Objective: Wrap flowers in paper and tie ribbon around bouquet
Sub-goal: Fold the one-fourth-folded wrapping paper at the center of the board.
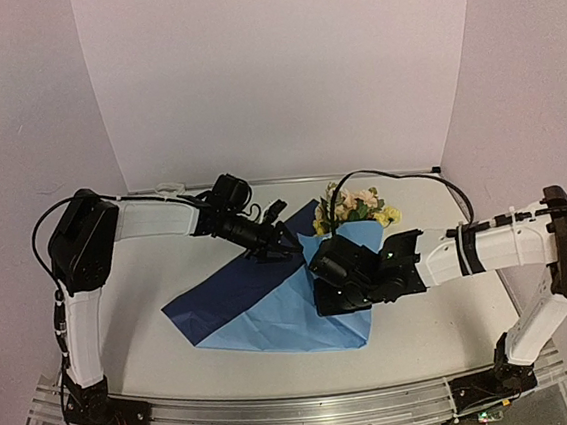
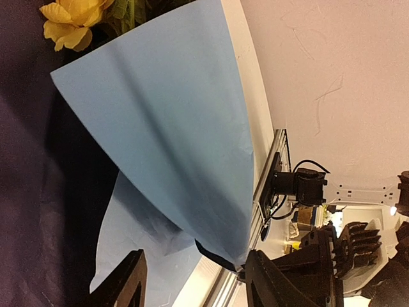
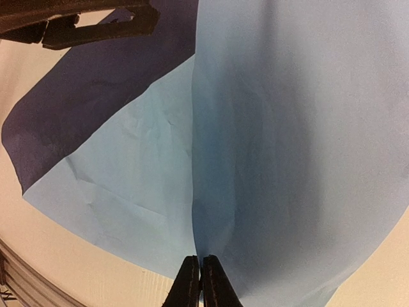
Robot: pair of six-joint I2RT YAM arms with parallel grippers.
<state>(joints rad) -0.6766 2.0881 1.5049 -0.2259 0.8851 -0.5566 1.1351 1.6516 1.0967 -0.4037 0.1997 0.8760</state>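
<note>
The paper [image 1: 273,309] lies spread on the table, its dark blue side showing on the left and light blue at the front. One light blue flap [image 2: 172,128] is folded up over the stems. The flowers [image 1: 353,206] poke out at the far end of the flap, and a yellow bloom [image 2: 73,19] shows in the left wrist view. My right gripper [image 3: 199,281] is shut on the flap's fold near the front [image 1: 336,290]. My left gripper [image 2: 198,281] stands open just left of the flowers [image 1: 281,241], with nothing between its fingers. I cannot identify the ribbon with certainty.
A small pale object [image 1: 168,187] sits at the table's back edge behind the left arm. White walls close in the back and sides. The metal rail [image 1: 302,407] with both arm bases runs along the front edge.
</note>
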